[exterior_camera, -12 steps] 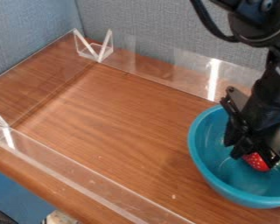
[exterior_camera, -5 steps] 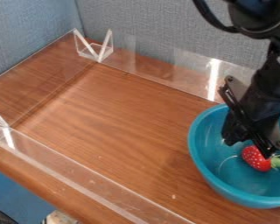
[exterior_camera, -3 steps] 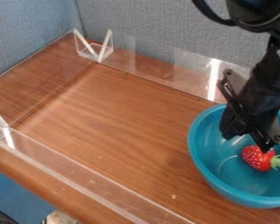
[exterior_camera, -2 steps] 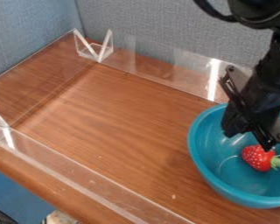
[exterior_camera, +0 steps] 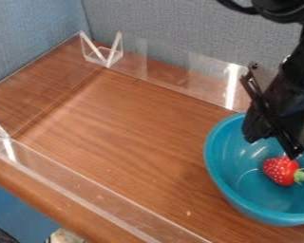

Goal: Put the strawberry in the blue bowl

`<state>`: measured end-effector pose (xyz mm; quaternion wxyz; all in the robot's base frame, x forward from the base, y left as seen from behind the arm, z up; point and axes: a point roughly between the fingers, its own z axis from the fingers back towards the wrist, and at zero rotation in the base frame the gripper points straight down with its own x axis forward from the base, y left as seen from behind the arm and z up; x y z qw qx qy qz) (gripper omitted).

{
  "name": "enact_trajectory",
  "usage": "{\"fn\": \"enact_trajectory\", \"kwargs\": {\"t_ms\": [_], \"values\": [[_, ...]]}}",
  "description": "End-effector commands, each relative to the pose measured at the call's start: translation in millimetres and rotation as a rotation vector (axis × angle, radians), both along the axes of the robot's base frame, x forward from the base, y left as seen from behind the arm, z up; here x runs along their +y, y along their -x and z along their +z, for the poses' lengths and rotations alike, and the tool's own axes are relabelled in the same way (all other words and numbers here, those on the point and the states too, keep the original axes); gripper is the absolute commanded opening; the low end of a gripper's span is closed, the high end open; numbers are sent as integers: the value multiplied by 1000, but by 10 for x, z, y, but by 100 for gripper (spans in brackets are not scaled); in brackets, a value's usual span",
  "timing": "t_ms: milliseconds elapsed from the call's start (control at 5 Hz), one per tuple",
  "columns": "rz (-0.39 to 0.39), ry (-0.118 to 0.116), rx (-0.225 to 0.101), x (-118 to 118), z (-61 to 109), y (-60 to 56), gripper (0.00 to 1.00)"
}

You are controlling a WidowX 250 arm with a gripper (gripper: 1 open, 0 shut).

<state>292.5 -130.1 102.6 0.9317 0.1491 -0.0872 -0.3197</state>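
The strawberry (exterior_camera: 281, 172), small and red with a green cap, lies on its side inside the blue bowl (exterior_camera: 222, 163) at the right edge of the table. It rests right of the bowl's centre. My black gripper (exterior_camera: 276, 142) hangs just above the bowl's far side, close above the strawberry. Its fingers look open with nothing between them. The arm reaches up out of the top right corner and hides part of the bowl's back rim.
The wooden tabletop (exterior_camera: 117, 123) is fenced by low clear acrylic walls (exterior_camera: 205, 74). One clear corner bracket (exterior_camera: 104, 49) stands at the back left and another bracket (exterior_camera: 1, 144) at the front left. A grey-blue partition stands behind.
The gripper has lifted up and away from the strawberry, which stays lying in the bowl. In the earliest frame the fingers were right down at the strawberry.
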Motion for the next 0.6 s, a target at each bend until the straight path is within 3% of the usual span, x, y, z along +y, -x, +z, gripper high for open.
{"fn": "enact_trajectory", "kwargs": {"t_ms": [0, 400], "values": [[-16, 40, -91, -73, 335, -38, 0], [-26, 24, -98, -97, 364, -19, 0]]}}
